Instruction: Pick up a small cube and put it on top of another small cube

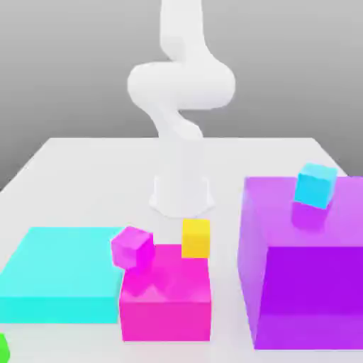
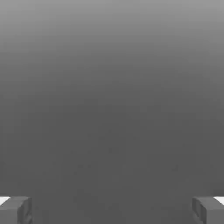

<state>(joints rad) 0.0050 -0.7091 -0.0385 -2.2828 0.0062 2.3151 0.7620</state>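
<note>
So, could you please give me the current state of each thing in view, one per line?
Claw: open, holding nothing.
Small bright green cube: on the table, at the picture's edge.
Small yellow cube: on the magenta block.
Small magenta cube: tilted, at the big magenta block's corner.
Small cyan cube: tilted, on the big purple block.

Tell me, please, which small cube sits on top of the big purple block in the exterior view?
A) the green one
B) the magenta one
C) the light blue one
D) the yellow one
C: the light blue cube rests tilted on the big purple block.
</note>
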